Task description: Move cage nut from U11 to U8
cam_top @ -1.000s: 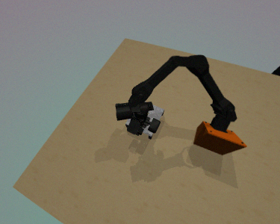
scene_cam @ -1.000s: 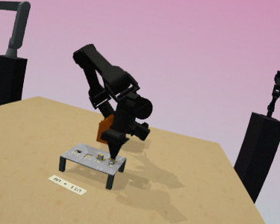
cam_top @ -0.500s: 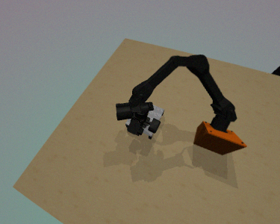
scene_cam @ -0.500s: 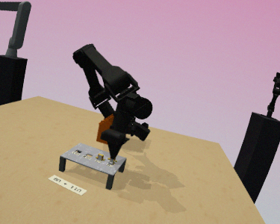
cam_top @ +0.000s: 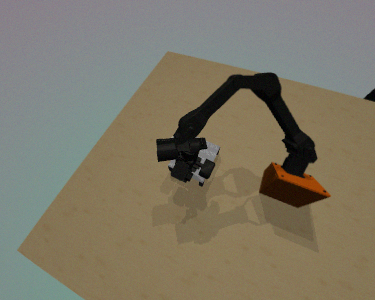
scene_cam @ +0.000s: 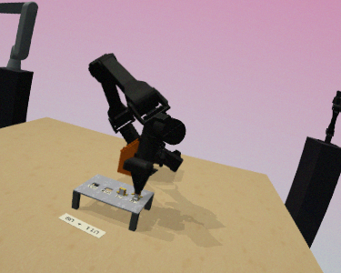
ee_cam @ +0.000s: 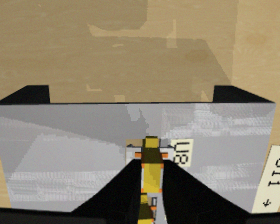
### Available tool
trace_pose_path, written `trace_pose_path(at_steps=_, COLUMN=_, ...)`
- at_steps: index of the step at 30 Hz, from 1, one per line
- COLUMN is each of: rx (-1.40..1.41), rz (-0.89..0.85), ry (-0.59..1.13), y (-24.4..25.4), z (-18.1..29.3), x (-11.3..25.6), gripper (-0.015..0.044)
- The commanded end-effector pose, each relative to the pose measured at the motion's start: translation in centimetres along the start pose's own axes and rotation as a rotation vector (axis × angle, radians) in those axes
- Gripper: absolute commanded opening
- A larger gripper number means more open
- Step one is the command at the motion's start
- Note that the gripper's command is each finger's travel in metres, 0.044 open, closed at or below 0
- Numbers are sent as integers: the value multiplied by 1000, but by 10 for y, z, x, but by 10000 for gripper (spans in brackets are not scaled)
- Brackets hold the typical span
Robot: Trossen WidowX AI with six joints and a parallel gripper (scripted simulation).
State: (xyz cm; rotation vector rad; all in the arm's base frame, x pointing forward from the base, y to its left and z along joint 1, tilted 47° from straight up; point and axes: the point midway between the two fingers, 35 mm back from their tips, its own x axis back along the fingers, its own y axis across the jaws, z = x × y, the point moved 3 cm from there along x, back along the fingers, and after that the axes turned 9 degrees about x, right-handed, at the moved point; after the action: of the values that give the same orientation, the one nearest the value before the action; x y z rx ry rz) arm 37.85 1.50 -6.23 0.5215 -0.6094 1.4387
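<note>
Your gripper (cam_top: 188, 168) (scene_cam: 137, 194) (ee_cam: 151, 167) was nearly shut, its fingertips pressed on the sides of the cage nut (scene_cam: 136, 197) (ee_cam: 152, 177) at the end of the rail plate (cam_top: 210, 151) (scene_cam: 90, 193) (ee_cam: 75, 142). The nut lay directly between the tips, over or in the hole beside the U8 label (scene_cam: 134, 201) (ee_cam: 181, 153); you could not tell how deep it sat, nor whether its wings had opened beneath. Its long yellow strip ran along the row of holes, towards the plate's short end, with a finger on either side. The other nut (scene_cam: 122, 191) (ee_cam: 145, 207) stood just beside, in that same row. Your next move probably called for squaring and seating straight down, before release, without drifting towards that neighbour.
</note>
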Motion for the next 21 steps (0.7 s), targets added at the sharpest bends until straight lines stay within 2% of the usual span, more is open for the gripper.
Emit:
trace_pose_path(at_steps=1, rx=2, rz=10, ry=4, y=0, z=1, x=1, gripper=26)
trace_pose_path(at_steps=21, rx=2, rz=42, ry=10, y=3, z=1, x=0, gripper=26)
